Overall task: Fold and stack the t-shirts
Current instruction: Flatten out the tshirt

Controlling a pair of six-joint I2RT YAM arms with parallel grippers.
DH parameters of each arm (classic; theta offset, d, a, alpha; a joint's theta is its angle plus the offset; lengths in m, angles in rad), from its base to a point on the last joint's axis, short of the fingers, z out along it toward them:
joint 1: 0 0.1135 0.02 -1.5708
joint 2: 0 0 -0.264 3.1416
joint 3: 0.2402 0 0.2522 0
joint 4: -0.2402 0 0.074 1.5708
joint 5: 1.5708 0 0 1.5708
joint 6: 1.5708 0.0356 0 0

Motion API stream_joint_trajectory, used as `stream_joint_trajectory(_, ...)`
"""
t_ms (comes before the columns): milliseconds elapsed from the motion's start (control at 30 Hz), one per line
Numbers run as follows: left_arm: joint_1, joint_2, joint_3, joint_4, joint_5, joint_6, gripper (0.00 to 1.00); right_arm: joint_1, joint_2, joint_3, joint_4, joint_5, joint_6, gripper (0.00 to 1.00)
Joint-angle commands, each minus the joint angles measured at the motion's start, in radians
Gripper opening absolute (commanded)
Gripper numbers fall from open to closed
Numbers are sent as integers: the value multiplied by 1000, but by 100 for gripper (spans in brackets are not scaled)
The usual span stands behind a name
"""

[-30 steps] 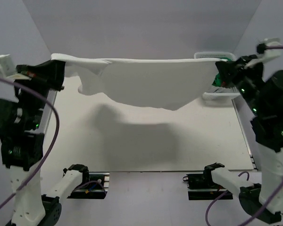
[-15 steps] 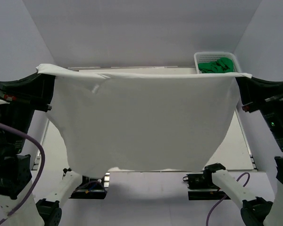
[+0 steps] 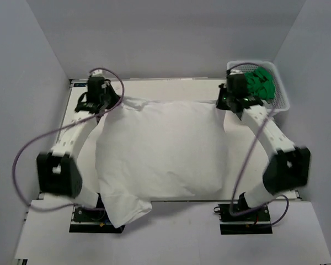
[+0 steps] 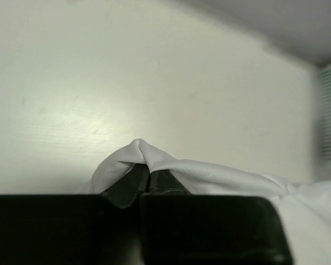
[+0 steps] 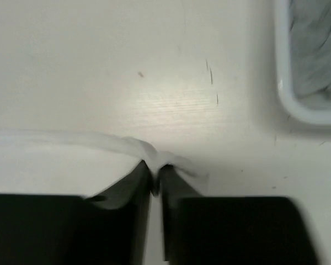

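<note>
The white t-shirt [image 3: 160, 149] is coming down spread and slightly puffed over the middle of the table, with one corner [image 3: 127, 212] past the near edge. Both arms reach to its far edge. My left gripper [image 3: 111, 101] is shut on the far left corner; in the left wrist view the jaws [image 4: 149, 174] pinch a raised fold of white cloth [image 4: 209, 171]. My right gripper [image 3: 221, 104] holds the far right corner, its jaws [image 5: 156, 174] almost together on a small peak of the shirt [image 5: 55, 165]. Green t-shirts [image 3: 261, 83] lie bunched in the basket.
The white mesh basket [image 3: 283, 96] stands at the far right corner, just beyond my right gripper; its rim [image 5: 298, 110] shows in the right wrist view. Grey walls close in the table on three sides. Cables trail from both arms.
The white t-shirt hung stretched in the air between the raised grippers. Both arms have since swung forward and down, and it is now being laid on the table with its far corners still pinched in the air.
</note>
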Motion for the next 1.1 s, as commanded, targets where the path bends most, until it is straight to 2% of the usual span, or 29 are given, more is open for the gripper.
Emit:
stream_joint_trajectory(0,15,181,45,24,-114,-6,17,-11,203,61,96,49,15,26)
stream_joint_trajectory(33,16,248,87,-38,-185,-6,31,-12,304,138,37,40,9,35)
stream_joint_trajectory(67,16,376,130,-71,-211,-6,53,-14,395,176,14,16,4,47)
stream_joint_trajectory(100,16,435,230,-115,-225,-6,64,-12,430,242,-20,3,1,57)
stream_joint_trajectory(133,16,489,287,-210,-225,-15,69,-15,508,294,-46,-29,-20,65)
stream_joint_trajectory(167,16,532,335,-243,-240,-15,99,-12,521,310,-57,-38,-22,75)
stream_joint_trajectory(200,16,589,404,-264,-240,-15,100,-12,532,330,-68,-64,-22,80)
stream_joint_trajectory(300,16,600,432,-265,-242,-6,100,-14,502,262,-34,-73,-14,90)
stream_joint_trajectory(500,16,502,401,-307,-233,13,100,-12,344,134,-22,-141,20,90)
stream_joint_trajectory(600,-4,426,325,-338,-211,13,100,-12,263,18,27,-224,41,90)
stream_joint_trajectory(700,-4,312,178,-315,-112,-21,100,-3,215,-85,76,-299,47,90)
stream_joint_trajectory(833,-4,189,-57,-240,-87,-42,100,6,224,-158,98,-374,44,90)
stream_joint_trajectory(933,-4,189,-105,-229,-87,-42,100,25,259,-171,106,-373,29,90)
stream_joint_trajectory(1033,-4,281,-76,-229,-96,-42,100,31,317,-150,112,-333,35,90)
stream_joint_trajectory(1067,-4,345,-60,-229,-107,-53,100,34,334,-107,104,-252,37,90)
